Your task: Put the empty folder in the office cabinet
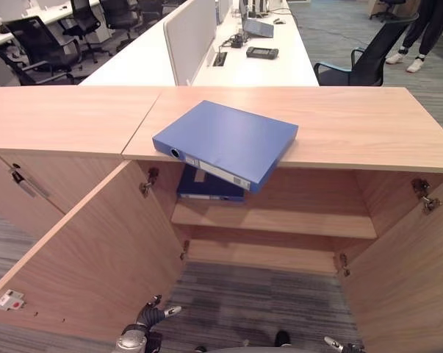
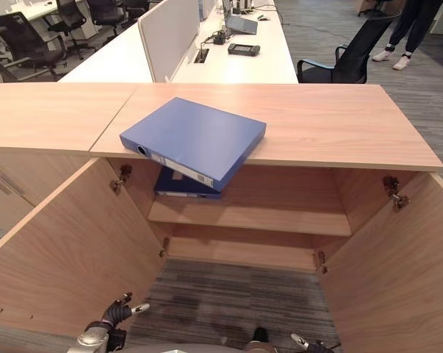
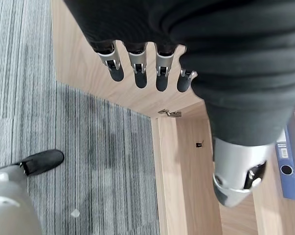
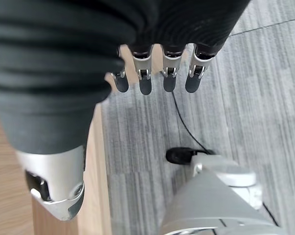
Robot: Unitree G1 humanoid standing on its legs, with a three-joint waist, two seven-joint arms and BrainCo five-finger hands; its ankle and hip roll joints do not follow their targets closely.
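The blue folder (image 1: 228,142) lies flat on the wooden cabinet top (image 1: 368,125), skewed to the front edge, with its spine corner overhanging the open compartment below; the rest of the top around it is bare wood. The cabinet (image 2: 368,243) stands with both doors swung wide: the left door (image 1: 81,257) and the right door (image 1: 412,272) flank a broad gap over grey striped carpet (image 1: 258,301), leaving free room in front of the shelves. Inside, 1 upper shelf (image 1: 309,220) carries a second blue folder (image 1: 210,187) lying flat at its left end, directly beneath the overhanging one; the right part of that shelf is unoccupied, and a lower shelf (image 1: 265,254) sits below.

The left hand (image 1: 151,318) hangs low by the left door, holding nothing; in its wrist view the fingers (image 3: 137,73) are straight and slightly apart, thumb (image 3: 238,181) off to one side. The right hand (image 4: 54,181) is low at the right, barely showing in the head views; its wrist view shows fingers (image 4: 169,73) extended and spread, grasping nothing.

Behind the cabinet run white desks (image 1: 258,70) with a divider panel (image 1: 188,37), black office chairs (image 1: 364,62), and what seems to be a person's legs (image 1: 419,37) at the far right.
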